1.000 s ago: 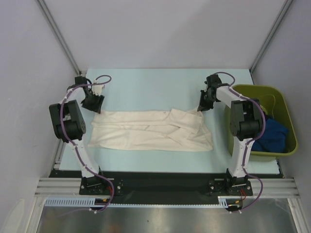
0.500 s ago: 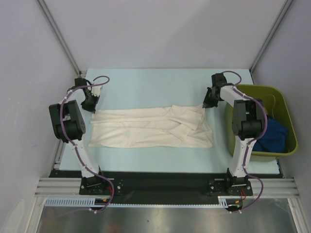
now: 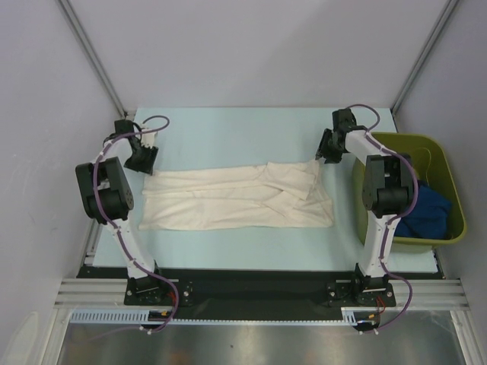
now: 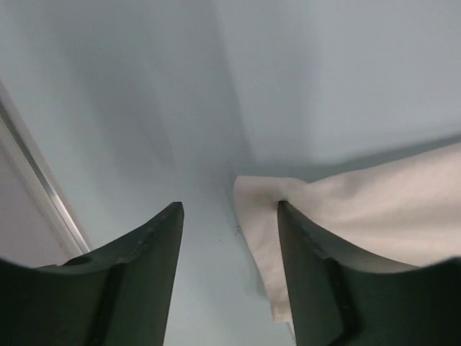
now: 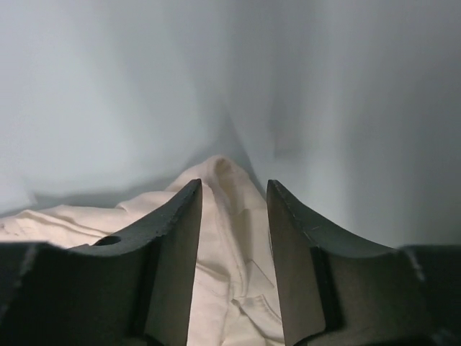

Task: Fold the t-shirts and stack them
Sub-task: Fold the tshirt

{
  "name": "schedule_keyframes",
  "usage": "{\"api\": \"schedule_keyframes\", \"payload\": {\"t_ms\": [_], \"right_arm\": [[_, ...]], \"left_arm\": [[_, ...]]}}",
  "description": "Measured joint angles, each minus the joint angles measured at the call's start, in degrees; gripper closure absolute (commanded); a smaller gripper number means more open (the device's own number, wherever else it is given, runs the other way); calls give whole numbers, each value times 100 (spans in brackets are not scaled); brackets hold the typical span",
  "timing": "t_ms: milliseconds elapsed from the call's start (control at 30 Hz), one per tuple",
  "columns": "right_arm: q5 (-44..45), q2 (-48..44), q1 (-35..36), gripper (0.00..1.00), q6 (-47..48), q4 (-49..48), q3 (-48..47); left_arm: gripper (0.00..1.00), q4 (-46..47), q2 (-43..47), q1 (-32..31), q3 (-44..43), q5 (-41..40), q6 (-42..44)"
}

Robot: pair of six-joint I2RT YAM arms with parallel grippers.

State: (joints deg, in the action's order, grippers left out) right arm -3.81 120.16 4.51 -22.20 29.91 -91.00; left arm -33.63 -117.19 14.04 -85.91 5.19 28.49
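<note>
Two dark, curved fingers (image 5: 173, 245) of the right gripper (image 5: 233, 186) are seen standing apart, with nothing pinched between them. A rumpled corner of the soft cream cloth t-shirt (image 5: 230, 274) is seen in the gap, spread on the pale blue-grey table surface (image 5: 108, 86).

High rear camera; wrist cameras close over t-shirt (image 3: 228, 201)

Right arm (image 3: 378, 186) hides part of blue t-shirt (image 3: 434, 209)
</note>
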Motion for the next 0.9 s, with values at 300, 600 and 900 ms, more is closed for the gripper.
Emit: {"api": "schedule_keyframes", "payload": {"t_ms": [300,600,900], "right_arm": [[446,-647,389,50,284,83,-44],[739,-2765,1054,48,118,424,1550],[863,-3956,1224,49,-487,1331,3897]], "left_arm": [[20,4,1198,2,181,15,68],[34,-734,3604,-44,2341,282,922],[24,-1126,4485,-1191,4382,-87,2100]]}}
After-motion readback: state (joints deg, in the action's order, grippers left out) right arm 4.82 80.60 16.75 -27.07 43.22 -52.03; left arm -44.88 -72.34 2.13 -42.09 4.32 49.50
